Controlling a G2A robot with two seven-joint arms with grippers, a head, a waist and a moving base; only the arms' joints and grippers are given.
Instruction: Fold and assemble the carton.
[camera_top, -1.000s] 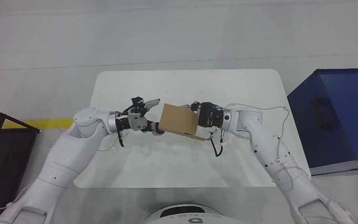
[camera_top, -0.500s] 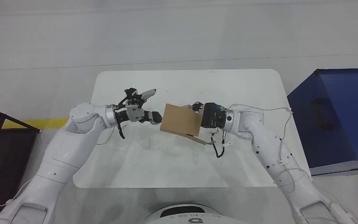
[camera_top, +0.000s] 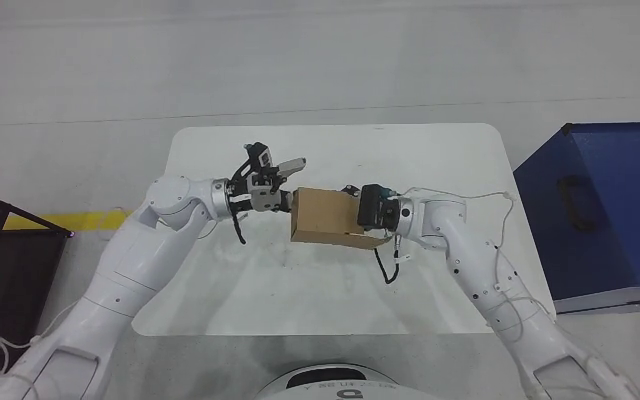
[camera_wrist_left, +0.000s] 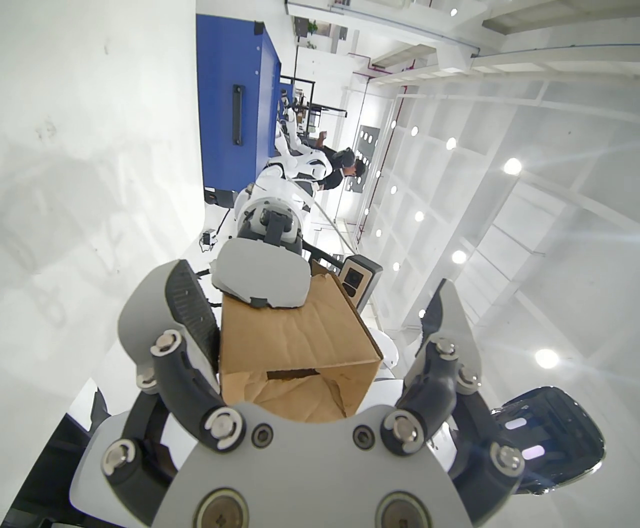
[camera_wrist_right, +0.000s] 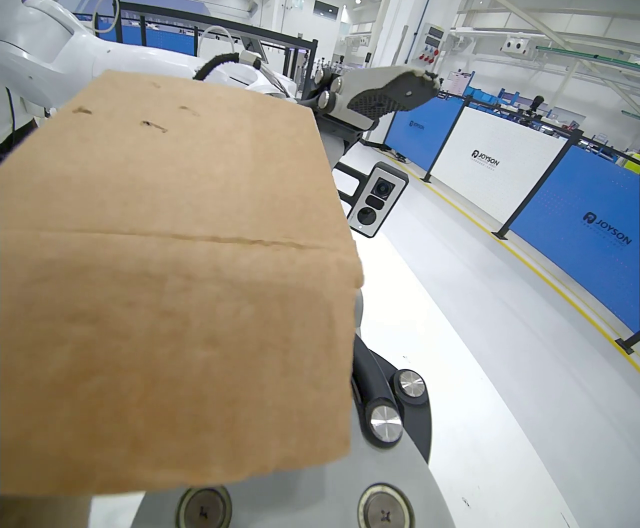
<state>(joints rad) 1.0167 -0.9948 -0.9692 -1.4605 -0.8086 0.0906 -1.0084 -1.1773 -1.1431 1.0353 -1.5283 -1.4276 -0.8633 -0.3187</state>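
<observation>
1. Top view puts the left gripper (camera_top: 292, 184) left of the middle of the table (camera_top: 200, 150), its fingers spread wide across the left end of the carton (camera_top: 322, 214).
2. Seen from the left wrist view, one dark pad (camera_wrist_left: 192, 310) sits just beside the carton's side wall, perhaps touching it. The opposite finger (camera_wrist_left: 445, 325) stands well apart from the cardboard, so this gripper pinches nothing.
3. The brown carton lies over the table's middle, between the two grippers, its long side running from one to the other. Its open end faces the left wrist camera, with a creased flap showing inside. It hangs well above the table.
4. The right gripper (camera_top: 352, 212) is clamped on the carton's right end. In the left wrist view one of its pale fingers (camera_wrist_left: 260, 275) lies pressed flat on the far panel, while in its own wrist view the cardboard covers the fingers.
5. A blue cabinet (camera_top: 600, 215) stands on the floor beyond the table's right edge.
</observation>
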